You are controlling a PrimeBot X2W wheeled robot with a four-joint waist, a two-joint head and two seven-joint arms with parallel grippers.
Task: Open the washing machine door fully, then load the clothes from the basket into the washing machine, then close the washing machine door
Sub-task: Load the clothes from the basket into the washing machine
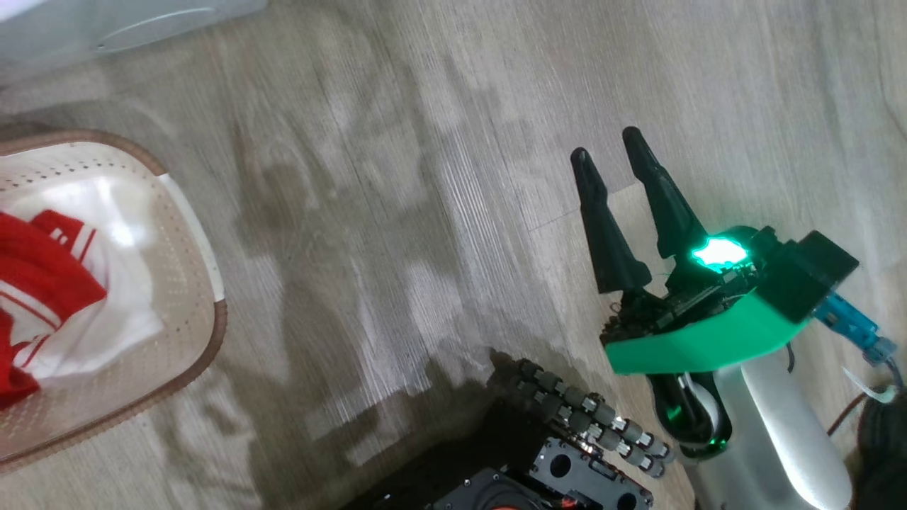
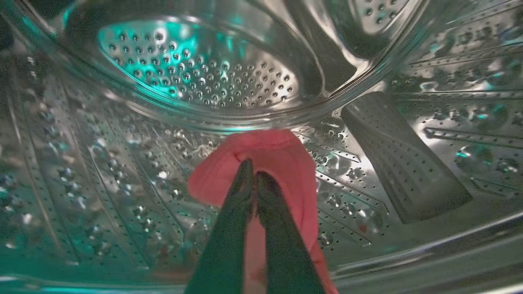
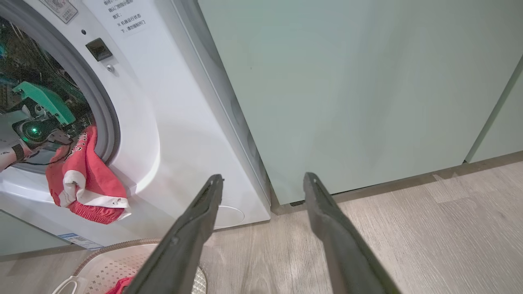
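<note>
While reaching deep into the perforated steel drum (image 2: 122,163), pinched a fold of bright red cloth (image 2: 271,151) between the two dark fingers of the left gripper (image 2: 253,170), tips pressed almost together. Pointed toward the back wall of the drum, with a grey ribbed paddle (image 2: 402,163) near, on the right of that view.

Noted writing on the big white front-loading washing machine (image 3: 179,122): a white label with several lines of small Chinese print (image 3: 126,18) above a black square latch (image 3: 98,49), a second sticker (image 3: 61,8) cut by the top edge, and a blue sticker (image 3: 77,241) low down. Could not read any of them with certainty. Found also small white lettering on the red garment with white trim (image 3: 86,179), too small to read.

Lay draped over the grey rubber gasket (image 3: 104,106) at the lower lip of the opening, long axis running from inside the drum outward and then down the white front, lower end hanging free. Stood on the floor below it, near, the cream perforated plastic basket with brown rim (image 3: 118,261). Saw more red and white fabric (image 1: 42,276) inside that basket in the head view.

Held the right gripper (image 3: 263,177) wide open above the grey wood-pattern floor (image 1: 425,212), fingers aimed at the seam between the machine and the pale green cabinet (image 3: 347,90), well apart from the garment.
</note>
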